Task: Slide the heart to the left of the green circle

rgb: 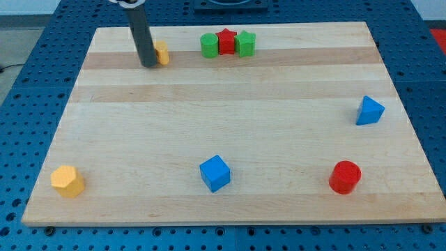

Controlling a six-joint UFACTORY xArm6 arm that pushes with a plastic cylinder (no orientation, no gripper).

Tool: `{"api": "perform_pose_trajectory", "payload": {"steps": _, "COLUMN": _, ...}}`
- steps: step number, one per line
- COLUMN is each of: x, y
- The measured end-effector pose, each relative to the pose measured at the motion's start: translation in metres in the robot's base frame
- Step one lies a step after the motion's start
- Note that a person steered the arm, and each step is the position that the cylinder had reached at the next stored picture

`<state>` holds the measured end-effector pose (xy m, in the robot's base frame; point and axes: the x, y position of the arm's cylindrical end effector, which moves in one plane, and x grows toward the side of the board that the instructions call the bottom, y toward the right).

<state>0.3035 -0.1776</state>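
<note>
On the tabletop (223, 118), at upper left of the frame: my tip (149, 65), just left of the yellow heart (162, 52) and close against it. Right of the heart, apart from it, near the top edge at centre: a row of three touching side by side, green circle (209, 45) at left, red star (226, 41) in the middle, second green block (245, 44) at right. Far right, at mid height: blue triangle (369, 111), well apart from everything. Along the bottom, widely spaced: yellow hexagon (67, 181) at lower left, blue cube (214, 173) at lower centre, red cylinder (345, 176) at lower right, below and left of the triangle.
</note>
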Motion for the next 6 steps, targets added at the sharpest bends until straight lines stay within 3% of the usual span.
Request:
{"api": "perform_pose_trajectory", "payload": {"steps": 1, "x": -0.003, "y": -0.015}}
{"api": "perform_pose_trajectory", "payload": {"steps": 4, "x": -0.036, "y": 0.061}}
{"api": "perform_pose_trajectory", "payload": {"steps": 5, "x": -0.030, "y": 0.072}}
{"api": "perform_pose_trajectory", "payload": {"steps": 6, "x": 0.000, "y": 0.043}}
